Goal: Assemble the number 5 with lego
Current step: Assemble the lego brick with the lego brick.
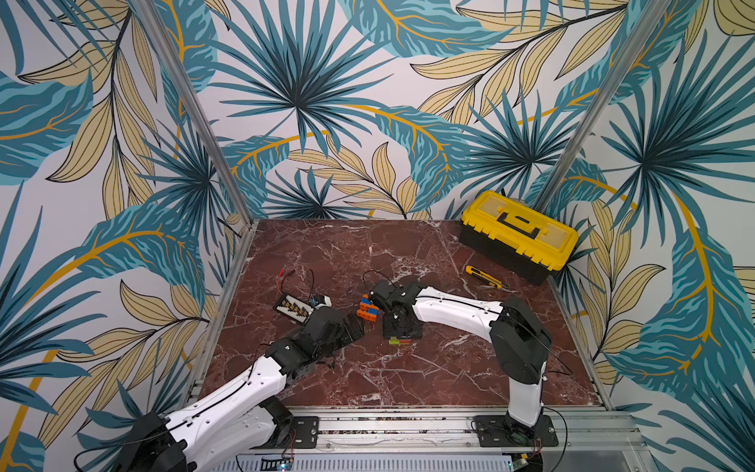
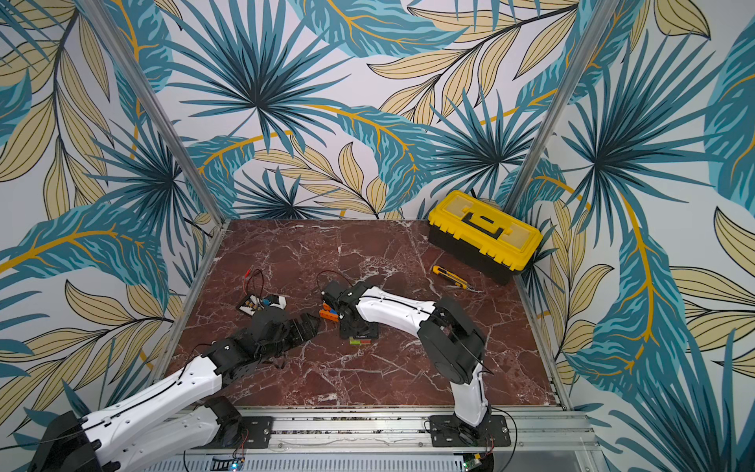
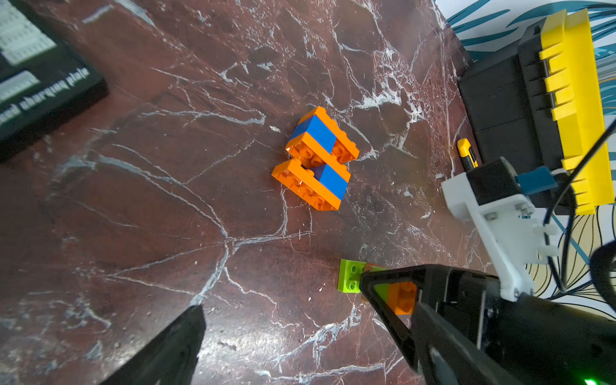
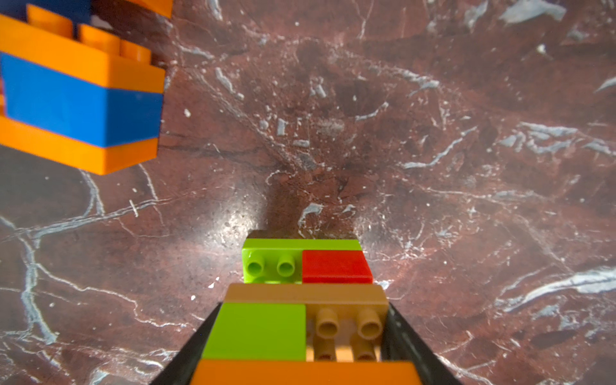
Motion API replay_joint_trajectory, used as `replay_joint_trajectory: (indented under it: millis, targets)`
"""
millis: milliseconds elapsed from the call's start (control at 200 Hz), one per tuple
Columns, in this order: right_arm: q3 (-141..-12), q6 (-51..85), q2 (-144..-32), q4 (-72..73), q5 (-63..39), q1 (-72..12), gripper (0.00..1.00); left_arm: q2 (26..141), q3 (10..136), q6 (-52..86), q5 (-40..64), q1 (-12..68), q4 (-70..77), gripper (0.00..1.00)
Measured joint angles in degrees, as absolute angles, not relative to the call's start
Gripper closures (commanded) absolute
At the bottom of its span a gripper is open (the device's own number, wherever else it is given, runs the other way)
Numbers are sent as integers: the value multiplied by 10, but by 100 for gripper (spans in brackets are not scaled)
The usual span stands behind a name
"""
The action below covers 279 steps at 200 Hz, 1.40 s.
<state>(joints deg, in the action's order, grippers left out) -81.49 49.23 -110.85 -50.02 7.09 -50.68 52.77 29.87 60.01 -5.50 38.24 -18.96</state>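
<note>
red-brown marble table (image 1: 449, 367), leaf-print walls (image 1: 367, 81) | black board (image 3: 50, 100) at left reads "charging plate" | left gripper (image 1: 356, 327) spread wide, empty, just left of orange-blue lego build (image 3: 316, 160) mid-table | right gripper (image 4: 303, 310) clamped on green-red-orange lego stack (image 4: 276, 266), just near-right of that build | yellow toolbox (image 1: 519, 229) far right

The lego stack (image 3: 315, 158) is banded orange and blue, the lego block (image 4: 300, 300) lime-green, red and orange. The tabletop (image 4: 433, 150) is marbled red-brown.

Bright even light, glare on the marble table (image 4: 233, 216), nearest lego (image 4: 256, 330) blurred, edges warped.
</note>
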Motion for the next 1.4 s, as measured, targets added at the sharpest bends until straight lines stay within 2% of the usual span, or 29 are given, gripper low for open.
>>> replay_joint_trajectory:
  millis: [1397]
  targets:
    - [-808, 488, -1102, -503, 60, -509, 40, 490, 285, 596, -61, 382, -190, 0]
